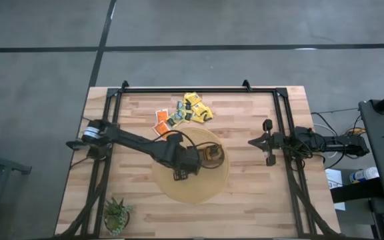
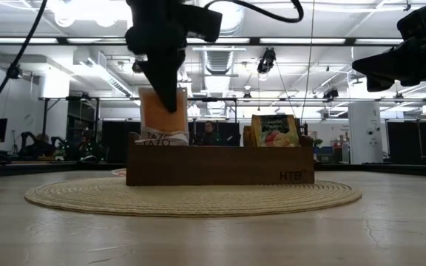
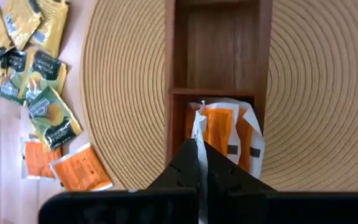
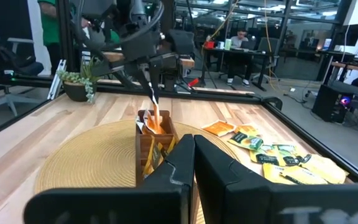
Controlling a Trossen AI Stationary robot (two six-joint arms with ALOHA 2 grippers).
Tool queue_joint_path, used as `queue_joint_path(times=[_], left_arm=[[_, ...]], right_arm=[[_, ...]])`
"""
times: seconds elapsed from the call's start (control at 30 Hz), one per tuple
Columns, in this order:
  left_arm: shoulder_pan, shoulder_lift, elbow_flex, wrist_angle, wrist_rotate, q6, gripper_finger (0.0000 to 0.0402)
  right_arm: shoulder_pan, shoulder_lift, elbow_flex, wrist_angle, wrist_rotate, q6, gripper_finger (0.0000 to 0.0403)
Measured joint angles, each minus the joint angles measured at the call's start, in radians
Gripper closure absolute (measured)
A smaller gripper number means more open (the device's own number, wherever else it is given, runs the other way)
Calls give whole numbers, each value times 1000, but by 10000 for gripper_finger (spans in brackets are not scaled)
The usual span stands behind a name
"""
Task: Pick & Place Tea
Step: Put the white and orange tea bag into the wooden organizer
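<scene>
A: Why is the left gripper (image 3: 199, 146) above the box (image 3: 219, 93)?
B: Its jaws pinch an orange sachet (image 3: 219, 134), hung upright below them to slot into a compartment. The right gripper (image 1: 255, 141) is closed and idle.

Two dark six-joint arms, seen from above and from their own wrists.

Left arm (image 1: 135, 141), centre-left of the high view: matte black segmented links, a silver-grey cylindrical joint at its base, thin black cables looping near the wrist. Right arm (image 1: 312, 141), right of the frame — black likewise, with bundled black cables. Each ends in two flat, angular black fingers (image 4: 213, 163) with bevelled edges.
</scene>
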Motion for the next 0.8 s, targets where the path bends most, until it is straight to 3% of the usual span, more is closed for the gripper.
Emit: queue_joint_path(times=[0.8], left_arm=[[3,29,-7,6,-37,56,385]], right_arm=[[0,0,0,0,0,0,394]])
